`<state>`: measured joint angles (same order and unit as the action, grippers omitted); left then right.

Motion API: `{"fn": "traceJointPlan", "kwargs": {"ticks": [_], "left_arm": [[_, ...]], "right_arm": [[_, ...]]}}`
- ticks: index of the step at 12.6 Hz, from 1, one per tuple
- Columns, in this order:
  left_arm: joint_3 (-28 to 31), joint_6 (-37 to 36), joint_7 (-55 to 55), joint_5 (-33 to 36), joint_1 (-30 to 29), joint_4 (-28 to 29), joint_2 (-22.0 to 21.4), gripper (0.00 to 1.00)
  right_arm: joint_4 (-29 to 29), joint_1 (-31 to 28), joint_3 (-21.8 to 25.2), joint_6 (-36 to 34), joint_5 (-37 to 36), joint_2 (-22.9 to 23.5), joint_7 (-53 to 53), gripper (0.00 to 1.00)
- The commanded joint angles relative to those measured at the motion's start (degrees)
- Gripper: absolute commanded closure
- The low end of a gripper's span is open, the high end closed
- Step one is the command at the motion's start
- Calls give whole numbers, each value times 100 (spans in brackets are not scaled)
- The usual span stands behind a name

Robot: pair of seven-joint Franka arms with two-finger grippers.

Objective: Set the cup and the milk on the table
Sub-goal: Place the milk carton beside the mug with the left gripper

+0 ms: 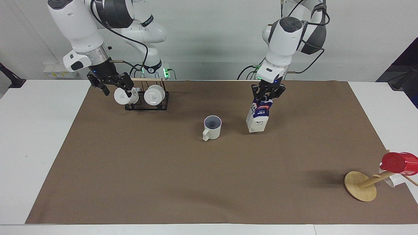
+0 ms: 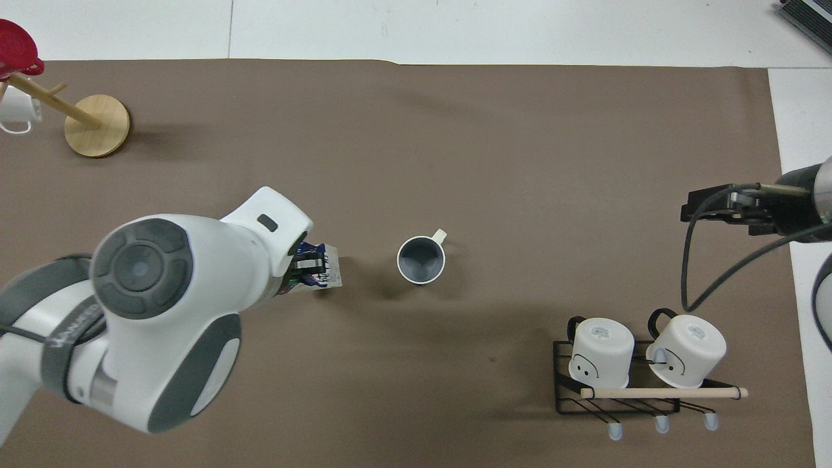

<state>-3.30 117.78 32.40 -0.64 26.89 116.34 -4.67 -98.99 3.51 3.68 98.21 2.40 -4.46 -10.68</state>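
Rack (image 1: pixel 146 98) of black wire sits nearest the robots at the right arm's end of the table (image 1: pixel 39 130), with a wooden bar on top and two white logo mugs (image 2: pixel 601 351) lying on their sides in it. Right gripper (image 1: pixel 109 85) hangs in the air just over the outer edge of that rack, jaws spread wide, nothing in them; it touches neither mug as far as the facing view shows. Left gripper (image 1: pixel 267 97) is clamped on the gable top of the milk (image 1: pixel 258 116), fingers pinched onto the ridge. Carton hangs tilted from the grip, base swung slightly toward the cup; whether its lower edge touches the brown sheet (image 1: pixel 196 179) or is just clear of it, can't tell. Cup (image 1: pixel 211 127) stands upright on the sheet about mid-table, just beside the milk and apart from it, on the side toward the right arm's end, handle pointing away from the robots, free of both grippers. Farthest out, at the left arm's end, round wooden disc stand (image 1: pixel 360 186) with its slanted peg carrying a red cup (image 1: pixel 399 163) and a small white cup (image 2: pixel 16 110) partly hidden under it.
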Motion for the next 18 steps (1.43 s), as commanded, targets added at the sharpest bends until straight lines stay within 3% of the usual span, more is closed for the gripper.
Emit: {"fn": "traceJointPlan", "kwargs": {"ticks": [1, 2, 6, 7, 8, 9, 11, 14, 18], "left_arm": [[111, 280, 328, 73, 282, -200, 440, 66], [119, 350, 329, 82, 352, -200, 519, 65], [120, 465, 311, 82, 361, -200, 555, 62], [120, 457, 311, 82, 361, -200, 555, 25], [120, 439, 311, 82, 361, -208, 555, 0], [120, 395, 294, 82, 361, -217, 546, 0], [128, 194, 267, 73, 283, -313, 424, 0], [181, -964, 311, -58, 247, -980, 379, 0], [190, -1484, -441, -103, -270, -1166, 160, 0]], "right_arm": [[1245, -166, -78, -1000, -371, 523, 206, 0], [1555, -201, -78, -1188, -363, 638, 207, 0], [1206, -263, -78, -969, -355, 464, 207, 0], [1242, -263, -70, -1022, -389, 446, 216, 0], [1373, -263, -69, -1232, -390, 455, 233, 0], [1470, -289, -78, -1486, -355, 507, 233, 0], [1305, -289, -78, -1226, -293, 385, 225, 0], [1102, -272, -96, -1216, -293, 270, 225, 0], [1101, -272, -96, -1216, -284, 270, 225, 0]]}}
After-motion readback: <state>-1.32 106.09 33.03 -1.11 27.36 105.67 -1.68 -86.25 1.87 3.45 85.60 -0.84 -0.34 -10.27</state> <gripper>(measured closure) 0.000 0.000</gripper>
